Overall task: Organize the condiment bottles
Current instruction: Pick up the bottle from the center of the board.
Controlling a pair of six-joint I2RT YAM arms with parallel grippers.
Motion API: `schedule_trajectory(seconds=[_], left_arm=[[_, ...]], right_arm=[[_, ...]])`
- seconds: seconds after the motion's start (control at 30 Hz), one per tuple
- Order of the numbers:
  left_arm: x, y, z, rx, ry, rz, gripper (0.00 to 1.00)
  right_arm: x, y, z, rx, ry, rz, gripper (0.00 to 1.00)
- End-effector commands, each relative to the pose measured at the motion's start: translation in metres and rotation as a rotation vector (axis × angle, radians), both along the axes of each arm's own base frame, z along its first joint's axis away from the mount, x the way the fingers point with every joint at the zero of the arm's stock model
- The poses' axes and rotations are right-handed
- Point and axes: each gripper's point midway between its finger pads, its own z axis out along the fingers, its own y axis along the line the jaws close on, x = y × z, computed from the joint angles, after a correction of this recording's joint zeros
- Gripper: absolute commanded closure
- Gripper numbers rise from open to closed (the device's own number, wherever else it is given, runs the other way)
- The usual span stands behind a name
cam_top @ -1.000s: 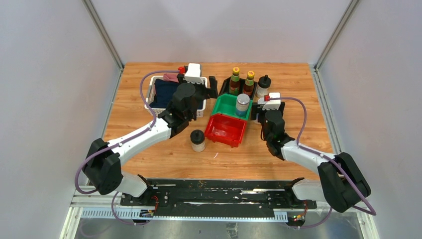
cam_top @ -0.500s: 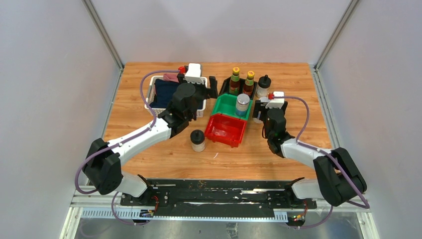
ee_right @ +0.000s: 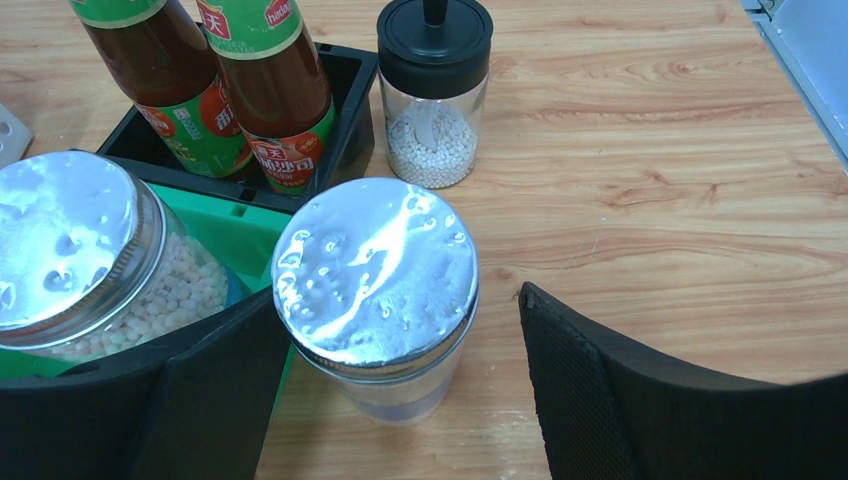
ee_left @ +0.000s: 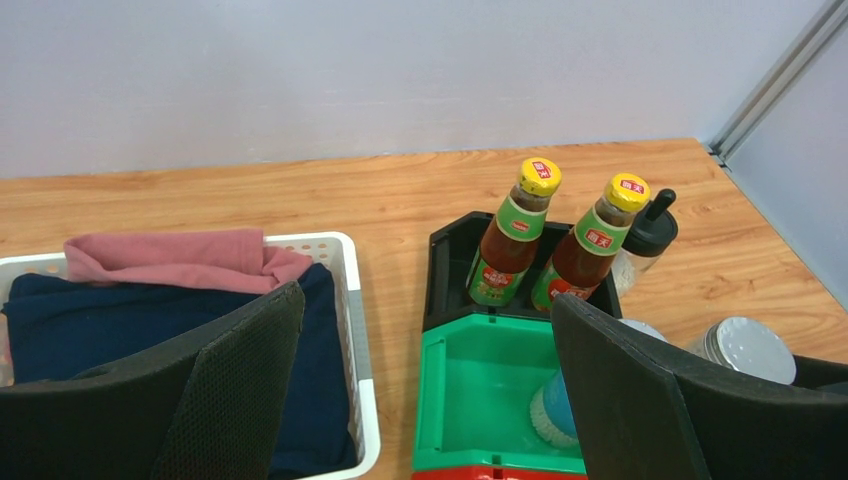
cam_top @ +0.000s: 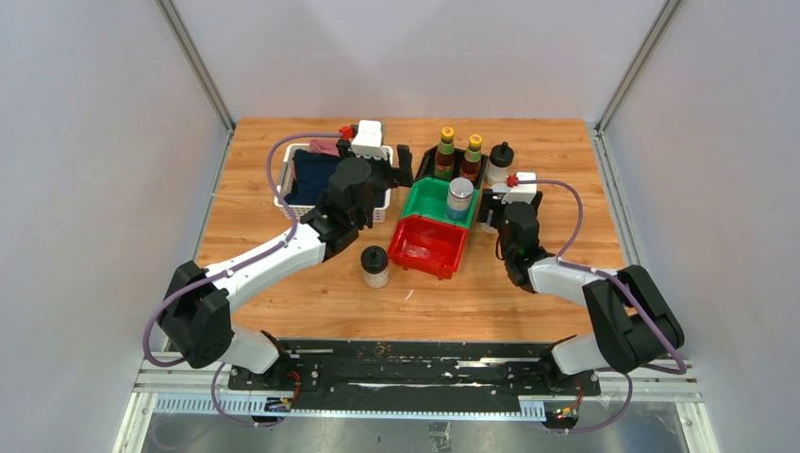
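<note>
The left gripper (ee_left: 425,310) was held with fingers spread wide and empty, near the white perforated basket (ee_left: 355,330). To the right, just beside the green plastic bin (ee_left: 480,390), a silver-lidded clear shaker (ee_right: 375,275) stood upright on the wooden surface (ee_right: 650,180), its long axis vertical. It was straddled by the right gripper (ee_right: 400,305), fingers apart and not yet closed on it. The right arm was judged the nearer, with the bin lying to the shaker's left.

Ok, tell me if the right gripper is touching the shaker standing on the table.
Cannot tell. Right wrist view: wood shows between the shaker and one finger, but the other finger overlaps its outline.
</note>
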Motion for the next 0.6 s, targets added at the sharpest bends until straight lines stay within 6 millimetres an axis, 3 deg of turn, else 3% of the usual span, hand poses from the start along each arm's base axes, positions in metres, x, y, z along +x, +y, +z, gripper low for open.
schedule_trajectory(seconds=[0.0, 0.57], left_arm=[[0.0011, -0.0016, 0.0006, 0.001, -0.018, 0.009, 0.03], [0.0006, -0.0009, -0.0002, 0.001, -0.017, 0.01, 0.03]], right_arm=[[0.0146, -0.0016, 0.0172, 0.038, -0.054, -0.017, 0.15], [0.0186, -0.0021, 0.0246, 0.031, -0.075, -0.012, 0.2]])
